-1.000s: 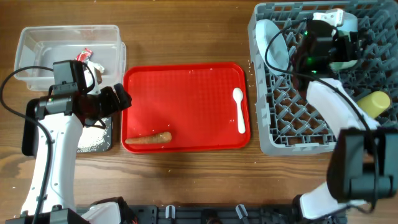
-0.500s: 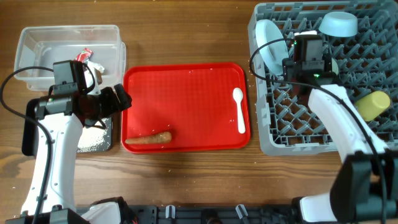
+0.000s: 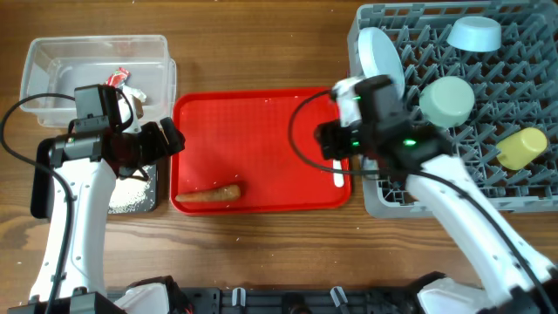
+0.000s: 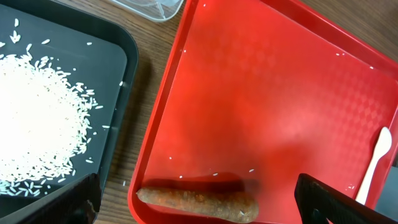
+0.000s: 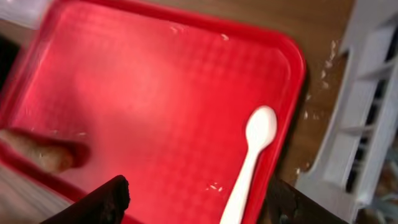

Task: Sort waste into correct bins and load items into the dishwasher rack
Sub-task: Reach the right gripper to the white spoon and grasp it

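Observation:
The orange carrot piece (image 3: 207, 194) lies at the red serving tray's (image 3: 261, 122) front left, and shows between my open left gripper's (image 4: 199, 208) fingers in the left wrist view (image 4: 199, 200). My left gripper (image 3: 167, 139) hovers at the tray's left edge. The white spoon (image 5: 252, 155) lies by the tray's right edge under my open right gripper (image 5: 202, 205), which hovers there (image 3: 334, 139). The clear tub (image 3: 52, 61) holds the red-and-white wrapper (image 3: 119, 78). Rice (image 4: 37, 124) fills the black tray (image 4: 121, 56).
The grey rack (image 3: 436, 187) at the right holds a pale blue plate (image 3: 381, 54), a pale blue bowl (image 3: 474, 35), a pale green bowl (image 3: 447, 98) and a yellow cup (image 3: 521, 146). A few rice grains lie on the red tray.
My right arm has swung left out of the rack to the red tray's right edge, above the spoon. The green bowl now lies uncovered in the rack. The left arm has not moved.

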`<state>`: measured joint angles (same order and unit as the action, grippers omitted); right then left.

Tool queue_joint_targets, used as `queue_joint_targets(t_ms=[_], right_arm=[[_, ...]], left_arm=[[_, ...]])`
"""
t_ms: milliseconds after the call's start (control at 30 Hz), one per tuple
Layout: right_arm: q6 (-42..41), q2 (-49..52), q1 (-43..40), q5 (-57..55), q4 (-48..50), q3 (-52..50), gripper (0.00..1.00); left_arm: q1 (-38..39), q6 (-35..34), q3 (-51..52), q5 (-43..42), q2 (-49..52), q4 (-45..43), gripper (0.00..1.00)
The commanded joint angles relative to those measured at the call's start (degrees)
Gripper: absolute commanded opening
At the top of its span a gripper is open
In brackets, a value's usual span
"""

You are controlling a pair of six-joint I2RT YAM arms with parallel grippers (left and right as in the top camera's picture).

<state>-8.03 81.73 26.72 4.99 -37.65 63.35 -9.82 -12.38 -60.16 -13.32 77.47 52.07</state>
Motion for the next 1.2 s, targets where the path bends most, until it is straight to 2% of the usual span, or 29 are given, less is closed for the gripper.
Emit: queue_joint_targets(t_ms=[0,200,567,633,700,767,800,833,900,1100,1167], right_arm=[[-8.44,7.19,4.57,-11.28,1.53,0.04,0.71],[-15.87,18.99,4.72,-13.94,3.98,0.39,0.65],[-21.14,28.17,4.72,-16.81,4.63,0.37,0.65],[-20.74,28.65,4.72,-14.99,4.83,0.37,0.66],[-17.38,28.63,4.72,-8.07,5.14,0.37,0.65],[-16.2,28.63,4.72,-3.39,3.21,0.37,0.42],[-18.08,28.63,4.72,-3.58,1.53,0.37,0.35],[-19.39,28.63,4.72,-3.58,0.7,0.37,0.34],[-19.39,28.63,4.72,-3.63,-0.07,0.37,0.24],[-18.91,28.63,4.72,-6.45,-3.65,0.37,0.2],[-18.91,28.63,4.72,-6.67,-8.33,0.37,0.25]], left_arm=[[-0.31,-0.52,-0.59,-0.11,0.24,-0.11,1.0],[-0.24,-0.52,-0.59,-0.11,0.24,-0.11,1.0],[-0.24,-0.52,-0.59,-0.11,0.24,-0.11,1.0],[-0.24,-0.52,-0.59,-0.09,0.24,-0.11,1.0],[-0.24,-0.52,-0.59,-0.09,0.24,-0.11,1.0],[-0.26,-0.52,-0.59,-0.09,0.24,-0.15,1.0],[-0.26,-0.5,-0.59,-0.09,0.24,-0.13,1.0],[-0.24,-0.52,-0.59,-0.09,0.24,-0.15,1.0],[-0.24,-0.5,-0.59,-0.11,0.24,-0.13,1.0],[-0.26,-0.5,-0.59,-0.09,0.24,-0.11,1.0],[-0.24,-0.5,-0.59,-0.09,0.24,-0.13,1.0]])
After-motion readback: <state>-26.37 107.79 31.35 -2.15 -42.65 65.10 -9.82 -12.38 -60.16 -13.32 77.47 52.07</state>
